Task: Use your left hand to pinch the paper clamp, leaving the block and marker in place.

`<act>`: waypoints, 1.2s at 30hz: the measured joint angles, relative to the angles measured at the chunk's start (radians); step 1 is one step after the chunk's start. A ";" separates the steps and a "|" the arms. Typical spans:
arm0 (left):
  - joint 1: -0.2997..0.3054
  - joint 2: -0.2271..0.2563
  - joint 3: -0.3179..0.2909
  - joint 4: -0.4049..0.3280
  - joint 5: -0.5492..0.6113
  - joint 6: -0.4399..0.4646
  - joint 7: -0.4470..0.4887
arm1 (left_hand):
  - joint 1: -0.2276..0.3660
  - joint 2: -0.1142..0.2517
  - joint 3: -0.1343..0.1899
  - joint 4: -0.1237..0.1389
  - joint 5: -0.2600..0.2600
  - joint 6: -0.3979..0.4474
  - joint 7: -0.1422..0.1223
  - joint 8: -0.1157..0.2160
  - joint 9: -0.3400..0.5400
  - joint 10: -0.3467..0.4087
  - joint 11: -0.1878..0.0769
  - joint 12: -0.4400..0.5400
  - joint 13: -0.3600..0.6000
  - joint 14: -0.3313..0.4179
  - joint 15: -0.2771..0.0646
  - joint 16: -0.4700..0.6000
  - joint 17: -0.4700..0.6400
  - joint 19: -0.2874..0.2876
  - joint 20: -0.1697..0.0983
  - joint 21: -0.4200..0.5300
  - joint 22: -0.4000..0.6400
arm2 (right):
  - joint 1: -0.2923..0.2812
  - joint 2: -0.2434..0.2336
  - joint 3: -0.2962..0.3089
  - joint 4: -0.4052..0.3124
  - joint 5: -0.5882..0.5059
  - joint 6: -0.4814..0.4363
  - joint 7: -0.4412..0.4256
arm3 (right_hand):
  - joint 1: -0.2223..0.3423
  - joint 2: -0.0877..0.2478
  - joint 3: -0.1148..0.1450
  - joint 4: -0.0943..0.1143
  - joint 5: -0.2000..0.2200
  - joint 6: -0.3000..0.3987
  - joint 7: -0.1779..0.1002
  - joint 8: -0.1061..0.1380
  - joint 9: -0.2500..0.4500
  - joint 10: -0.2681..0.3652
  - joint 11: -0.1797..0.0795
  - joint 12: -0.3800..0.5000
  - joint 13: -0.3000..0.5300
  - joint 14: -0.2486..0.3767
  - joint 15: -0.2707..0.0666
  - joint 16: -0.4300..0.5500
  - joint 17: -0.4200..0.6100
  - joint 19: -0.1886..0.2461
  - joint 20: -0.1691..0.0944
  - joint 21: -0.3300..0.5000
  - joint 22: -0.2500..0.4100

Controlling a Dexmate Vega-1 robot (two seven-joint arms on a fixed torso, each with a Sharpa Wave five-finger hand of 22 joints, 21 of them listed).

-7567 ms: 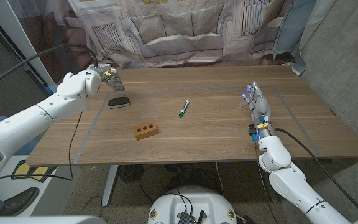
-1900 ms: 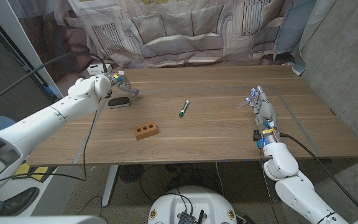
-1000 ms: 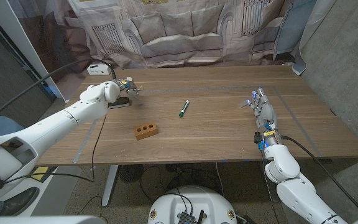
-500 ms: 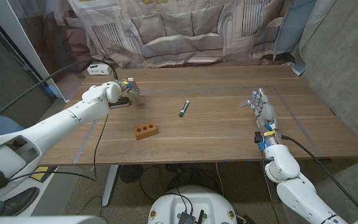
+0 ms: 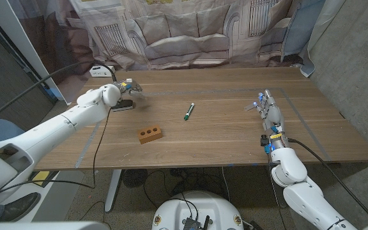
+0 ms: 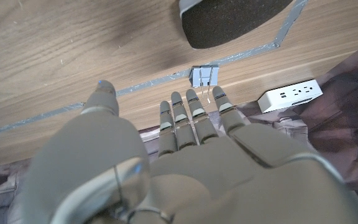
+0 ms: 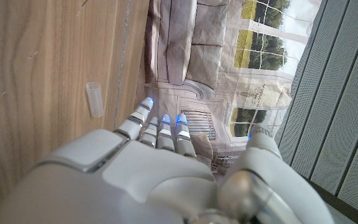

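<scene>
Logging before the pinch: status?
Left hand open, fingertips just short of clamp; right hand open, idle. Clamp on table, not held. Black oval thing beside it; block, marker well clear.

The left hand [image 5: 121, 89] hovers over the far left part of the desk [image 5: 222, 137], right above a black oval object [image 5: 122, 105]. A brown block [image 5: 150, 134] lies nearer the front edge, and a green marker [image 5: 188, 112] sits mid-desk. The right hand [image 5: 270, 115] stands on edge near the right side, holding nothing.
</scene>
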State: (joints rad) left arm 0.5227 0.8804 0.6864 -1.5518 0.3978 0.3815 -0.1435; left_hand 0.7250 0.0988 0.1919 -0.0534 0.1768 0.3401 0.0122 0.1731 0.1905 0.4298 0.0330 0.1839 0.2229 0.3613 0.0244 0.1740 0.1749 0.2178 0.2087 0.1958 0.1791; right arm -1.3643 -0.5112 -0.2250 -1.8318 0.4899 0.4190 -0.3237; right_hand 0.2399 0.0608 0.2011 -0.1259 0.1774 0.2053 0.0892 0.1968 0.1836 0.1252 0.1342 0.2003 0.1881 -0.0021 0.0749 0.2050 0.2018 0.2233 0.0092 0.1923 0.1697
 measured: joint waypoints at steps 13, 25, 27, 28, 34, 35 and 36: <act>0.139 0.037 -0.132 -0.113 -0.126 -0.022 0.145 | -0.059 0.004 -0.014 0.014 0.000 -0.031 0.072 0.005 -0.005 -0.060 0.020 0.005 -0.005 -0.054 0.014 0.000 0.000 -0.034 -0.035 0.000 0.000 | 0.018 -0.012 -0.004 0.011 0.017 -0.002 0.037 | 0.000 0.000 -0.004 -0.004 0.000 0.000 0.000 0.000 0.000 0.000 0.000 0.000 0.000 0.000 0.000 0.000 0.000 0.000 0.000 0.000 0.000; 0.277 0.059 -0.262 -0.269 -0.227 0.034 0.268 | -0.086 -0.007 -0.023 0.023 0.000 -0.009 0.083 0.013 -0.009 -0.051 0.030 0.016 -0.009 -0.050 0.018 0.012 0.000 -0.037 -0.074 0.000 0.000 | 0.033 -0.037 0.012 0.044 0.110 0.048 0.155 | 0.000 0.000 -0.004 -0.004 0.000 0.000 0.000 0.000 0.000 0.005 -0.006 0.000 0.000 0.000 0.000 0.000 0.000 -0.002 -0.002 0.000 0.000; 0.291 0.059 -0.278 -0.283 -0.275 0.049 0.306 | -0.099 -0.011 -0.028 0.028 0.000 -0.002 0.082 0.016 -0.009 -0.049 0.032 0.018 -0.009 -0.046 0.022 0.012 0.000 -0.031 -0.079 0.000 0.000 | 0.035 -0.052 0.021 0.061 0.124 0.052 0.173 | 0.000 0.000 -0.004 -0.004 0.000 0.000 0.000 0.000 0.000 0.005 -0.006 0.000 0.000 0.000 0.000 0.000 0.000 -0.002 -0.002 0.000 0.000; 0.303 0.057 -0.291 -0.291 -0.294 0.049 0.316 | -0.111 -0.016 -0.033 0.033 0.000 0.003 0.080 0.020 -0.009 -0.045 0.035 0.023 -0.009 -0.045 0.024 0.012 0.000 -0.031 -0.080 0.000 0.000 | 0.038 -0.059 0.024 0.071 0.135 0.056 0.190 | 0.000 0.000 -0.004 -0.004 0.000 0.000 0.000 0.000 0.000 0.005 -0.006 0.000 0.000 0.000 0.000 0.000 0.000 -0.002 -0.002 0.000 0.000; 0.343 0.046 -0.335 -0.311 -0.362 0.020 0.351 | -0.136 -0.024 -0.044 0.044 0.000 0.014 0.085 0.020 -0.009 -0.035 0.039 0.027 -0.009 -0.040 0.029 0.012 0.000 -0.026 -0.084 0.000 0.000 | 0.055 -0.075 0.028 0.101 0.170 0.060 0.243 | 0.000 0.000 -0.004 -0.004 0.000 0.000 0.000 0.000 0.000 0.005 -0.006 0.000 0.000 0.000 0.000 0.000 0.000 -0.002 -0.002 0.000 0.000; 0.353 0.044 -0.345 -0.314 -0.379 0.010 0.359 | -0.141 -0.025 -0.046 0.046 0.000 0.018 0.088 0.020 -0.009 -0.035 0.038 0.027 -0.009 -0.036 0.032 0.012 0.000 -0.026 -0.084 0.002 0.000 | 0.059 -0.077 0.028 0.107 0.175 0.060 0.250 | 0.000 0.000 -0.004 -0.004 0.000 0.000 0.000 0.000 0.000 0.005 -0.006 0.000 0.000 0.000 0.000 0.000 0.000 -0.002 -0.002 0.000 0.000; 0.360 0.043 -0.351 -0.315 -0.381 0.008 0.360 | -0.145 -0.029 -0.048 0.048 0.000 0.019 0.090 0.020 -0.009 -0.035 0.038 0.027 -0.011 -0.030 0.031 0.012 0.000 -0.023 -0.088 0.004 0.000 | 0.059 -0.077 0.028 0.107 0.175 0.060 0.251 | 0.000 0.000 -0.004 -0.004 0.000 0.000 0.000 0.000 0.000 0.005 -0.006 0.000 0.000 0.000 0.000 0.000 0.000 -0.002 -0.002 0.000 0.000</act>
State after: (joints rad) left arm 0.8824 0.9238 0.3351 -1.8668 0.0168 0.3896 0.2166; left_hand 0.5802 0.0698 0.1441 -0.0057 0.1769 0.3593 0.1020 0.1934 0.1812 0.3951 0.0714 0.2111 0.2121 0.3312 0.0550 0.1856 0.1746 0.1952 0.1210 0.2001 0.1791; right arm -1.3054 -0.5883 -0.1968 -1.7252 0.6652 0.4787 -0.0728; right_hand 0.2399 0.0608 0.1975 -0.1296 0.1774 0.2053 0.0892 0.1968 0.1835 0.1306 0.1286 0.2003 0.1881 -0.0021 0.0749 0.2050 0.2018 0.2214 0.0073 0.1923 0.1697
